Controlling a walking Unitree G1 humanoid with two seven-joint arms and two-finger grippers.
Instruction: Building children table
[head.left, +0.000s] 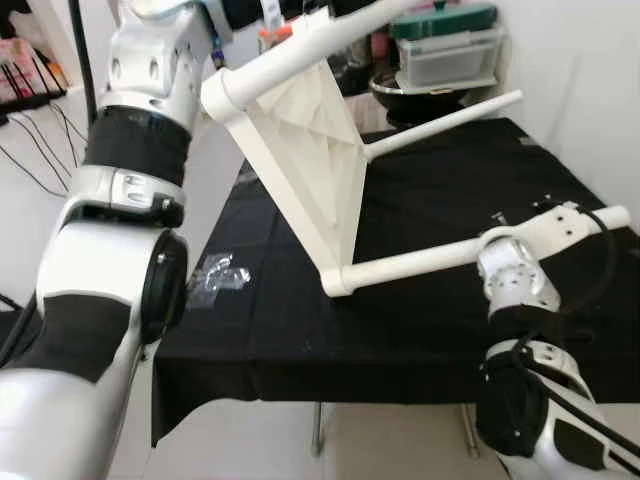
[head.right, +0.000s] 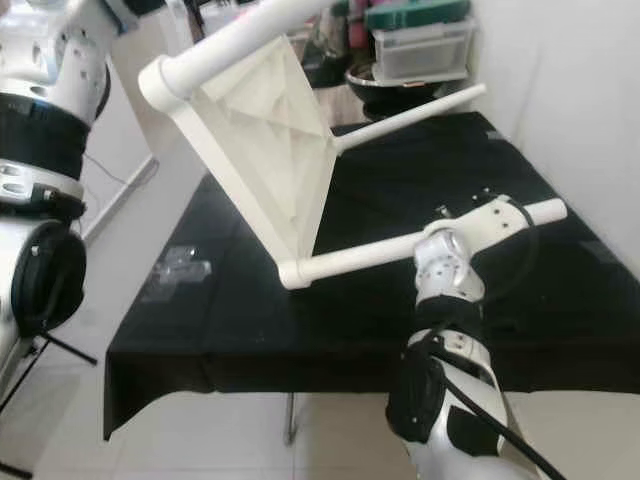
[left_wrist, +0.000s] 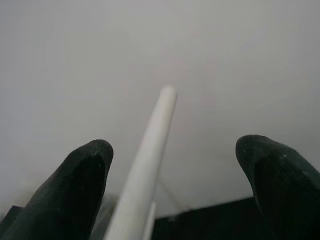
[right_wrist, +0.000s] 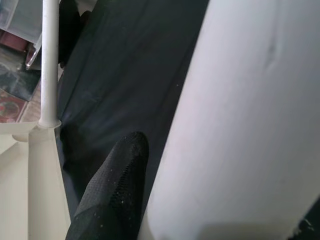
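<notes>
A white children's table top (head.left: 310, 150) stands tilted on edge over the black-clothed table (head.left: 420, 340), ribbed underside showing. Three white legs are fixed to it. The lower leg (head.left: 420, 262) runs right along the cloth, and my right gripper (head.left: 560, 222) is shut on its far end. In the right wrist view one black finger (right_wrist: 120, 185) presses beside that thick white leg (right_wrist: 240, 125). The upper leg (head.left: 290, 50) points up and back. In the left wrist view my left gripper (left_wrist: 175, 147) is open, with a white leg (left_wrist: 150, 155) between its fingers, closer to one of them.
Some clear plastic lies near the table's left edge. Small screws (head.left: 497, 215) stick out from my right gripper. Storage bins (head.left: 450, 50) and a dark bowl (head.left: 420, 95) stand behind. A white wall borders the right side.
</notes>
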